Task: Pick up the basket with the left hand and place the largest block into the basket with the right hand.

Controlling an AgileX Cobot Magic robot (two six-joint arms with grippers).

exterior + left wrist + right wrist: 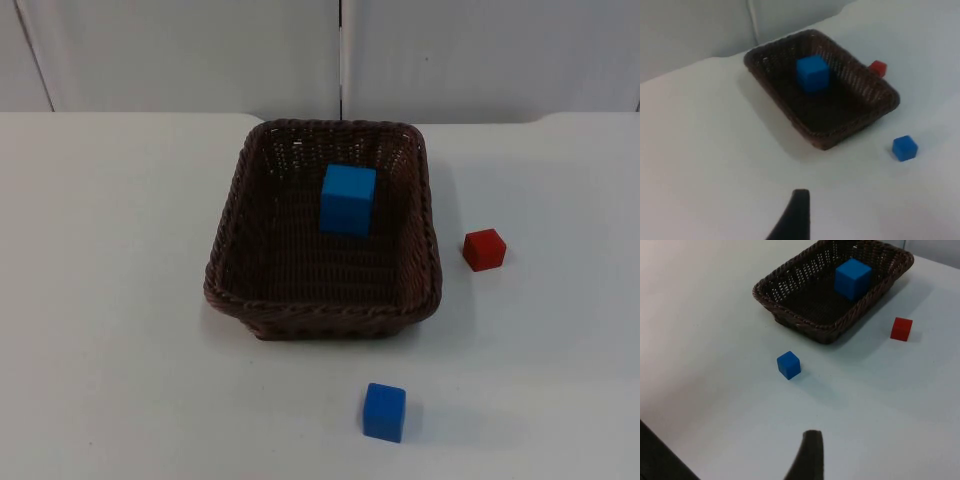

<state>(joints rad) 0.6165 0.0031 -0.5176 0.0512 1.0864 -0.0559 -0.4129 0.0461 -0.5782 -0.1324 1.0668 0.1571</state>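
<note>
Basket [322, 312], big block [348, 200] inside, on table [110, 300]: well ahead of both pincers, whose finger state cannot be told.

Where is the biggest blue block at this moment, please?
The large blue block lies inside the brown wicker basket, in its far half near the grey partition wall; the red block sits on the table to the basket's right.

Dark wicker basket [222, 285] flat on table; large blue block [348, 199] upright inside
</note>
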